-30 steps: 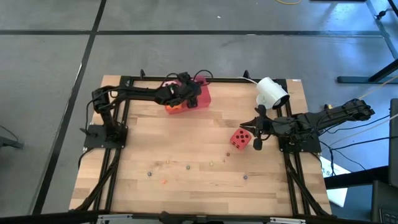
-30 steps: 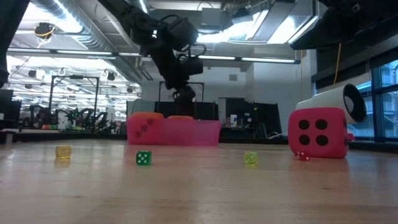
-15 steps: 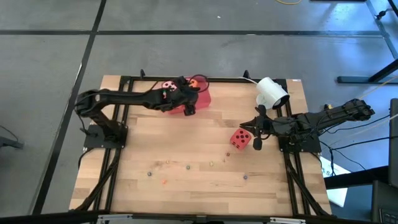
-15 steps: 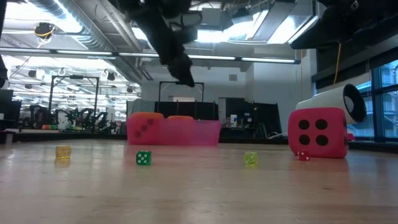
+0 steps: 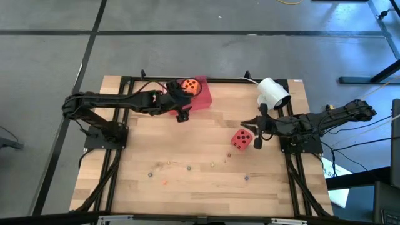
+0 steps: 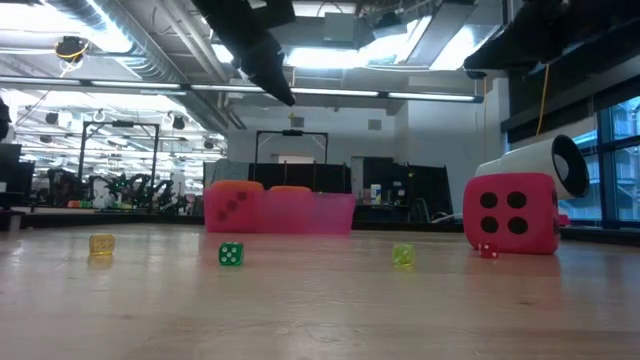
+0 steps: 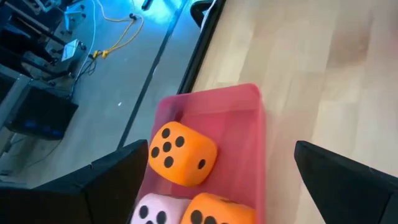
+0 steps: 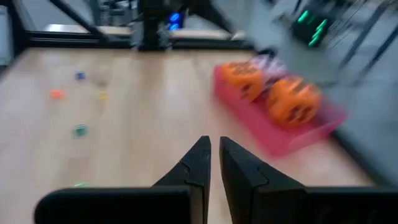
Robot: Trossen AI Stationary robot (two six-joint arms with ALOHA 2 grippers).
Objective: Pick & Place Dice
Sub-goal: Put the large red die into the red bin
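Observation:
The red tray (image 5: 201, 99) sits near the table's far edge and holds three dice. In the left wrist view these are an orange die (image 7: 182, 154), a second orange die (image 7: 214, 211) and a pink die (image 7: 152, 214). My left gripper (image 5: 181, 112) hangs open, raised above the tray's near-left side (image 6: 280, 85), its fingers (image 7: 118, 180) spread wide and empty. The red die (image 5: 242, 139) rests on the wood toward the right (image 6: 512, 213). My right gripper (image 5: 257, 134) hovers shut just right of it (image 8: 211, 152), apart from it.
A white cylinder (image 5: 273, 92) (image 6: 545, 165) lies on its side behind the red die. Several tiny coloured dice (image 5: 187, 167) are scattered along the near half of the table, among them a green one (image 6: 231, 254). Black frame rails run along the table's edges.
My left gripper has risen from low over the tray and drawn back toward the table's left edge. An orange die in the tray, covered by it before, now shows from above.

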